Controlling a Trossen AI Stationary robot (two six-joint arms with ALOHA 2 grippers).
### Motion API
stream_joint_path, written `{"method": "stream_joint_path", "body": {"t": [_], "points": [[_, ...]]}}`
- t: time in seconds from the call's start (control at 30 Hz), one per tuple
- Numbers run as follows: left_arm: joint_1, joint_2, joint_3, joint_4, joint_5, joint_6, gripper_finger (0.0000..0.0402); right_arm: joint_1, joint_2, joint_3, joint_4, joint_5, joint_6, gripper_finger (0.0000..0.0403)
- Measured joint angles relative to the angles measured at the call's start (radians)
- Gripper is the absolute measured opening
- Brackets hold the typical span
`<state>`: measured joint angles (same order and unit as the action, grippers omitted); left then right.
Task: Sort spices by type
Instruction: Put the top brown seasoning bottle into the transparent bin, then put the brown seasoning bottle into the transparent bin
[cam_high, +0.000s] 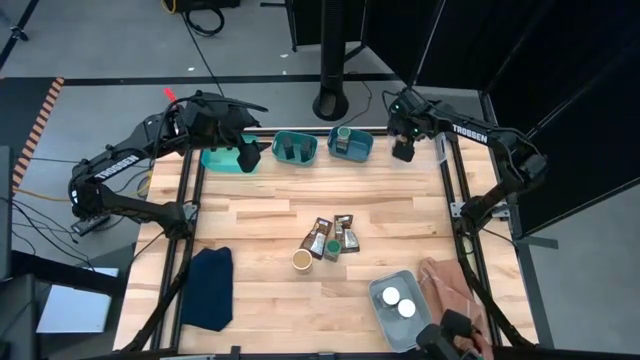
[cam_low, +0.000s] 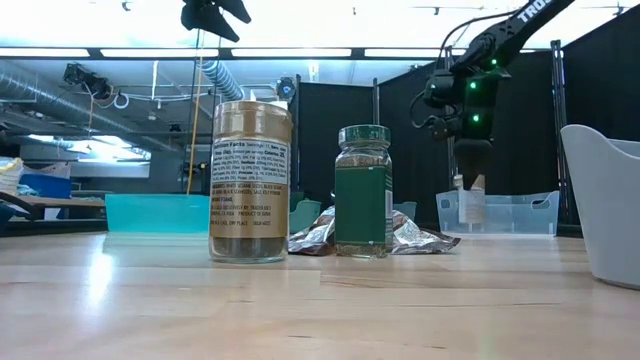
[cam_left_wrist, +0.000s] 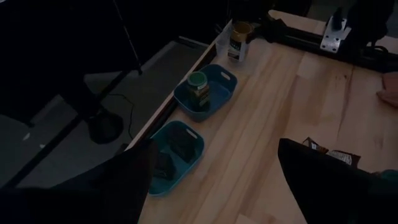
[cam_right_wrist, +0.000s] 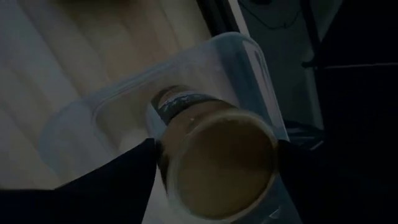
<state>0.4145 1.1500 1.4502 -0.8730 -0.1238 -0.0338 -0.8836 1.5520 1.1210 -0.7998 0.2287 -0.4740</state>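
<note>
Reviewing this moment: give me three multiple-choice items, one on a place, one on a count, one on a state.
1. The right gripper is above:
A. the dark blue cloth
B. the clear bin
C. the packets in mid table

2. How many white-lidded jars are in the pale bin?
A. none
B. two
C. four

3. The left gripper is:
A. shut on a packet
B. shut on a green-lidded jar
C. open and empty

Answers:
1 B: the right gripper hangs over the clear bin, with a tan-topped jar right below it.
2 B: two white-lidded jars show in the pale bin.
3 C: the left gripper has its fingers wide apart in the left wrist view, with nothing between them.
</note>
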Motion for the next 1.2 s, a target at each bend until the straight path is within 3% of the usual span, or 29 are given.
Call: {"method": "stream_joint_path", "body": {"t": [0.3,0.6,0.7,0.93,1.2], "points": [[0.000,0.000,0.000,0.000,0.000,-0.006,0.0342,0.035,0.000,0.013,-0.055,0.121,-0.008,0.0349],[-0.002,0.000,0.000,0.000,0.005,-0.051,0.0342,0.100,0.000,0.191,-0.255,0.115,0.028,0.0337],[-0.010,0.000,0.000,0.000,0.035,-0.045,0.0342,0.145,0.000,0.285,-0.335,0.041,0.072,0.0336],[-0.045,0.000,0.000,-0.009,0.110,0.005,0.0342,0.375,0.000,0.503,-0.404,-0.343,0.201,0.0336],[-0.068,0.000,0.000,-0.041,0.118,0.007,0.0342,0.727,0.001,0.547,-0.230,-0.411,0.334,0.0336]]}}
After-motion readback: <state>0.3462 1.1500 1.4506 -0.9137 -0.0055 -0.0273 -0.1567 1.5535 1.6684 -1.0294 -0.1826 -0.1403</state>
